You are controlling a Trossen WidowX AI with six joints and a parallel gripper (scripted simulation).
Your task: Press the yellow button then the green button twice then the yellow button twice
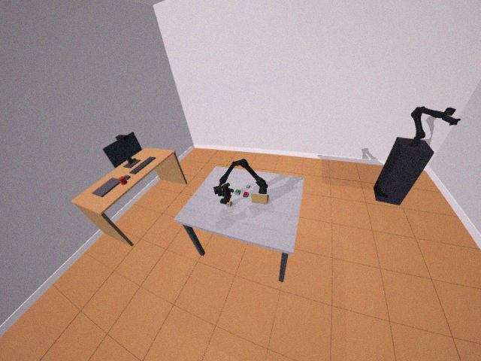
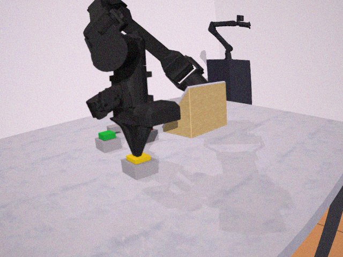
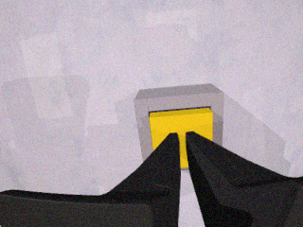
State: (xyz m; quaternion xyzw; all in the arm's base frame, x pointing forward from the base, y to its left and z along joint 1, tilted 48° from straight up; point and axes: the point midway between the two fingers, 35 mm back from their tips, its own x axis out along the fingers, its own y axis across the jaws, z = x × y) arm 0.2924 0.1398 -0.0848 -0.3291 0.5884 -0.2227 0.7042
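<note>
My claw [image 2: 136, 153] is pinched nearly shut, holding nothing, its tip on the yellow button [image 2: 140, 158], which sits nearest the table's front. The cap looks rigid and sprung (nothing to grasp), so I'd push straight down at its centre.

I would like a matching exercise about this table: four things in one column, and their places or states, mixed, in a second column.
Things:
1. yellow button
2. green button
3. wooden wedge
4. gripper

Places or states:
A. jaws shut, holding nothing
B. on the table beside the arm's base
C. directly under the jaws' tips
D. free, on its grey base behind the yellow one

Pairs: 1-C, 2-D, 3-B, 4-A
</note>
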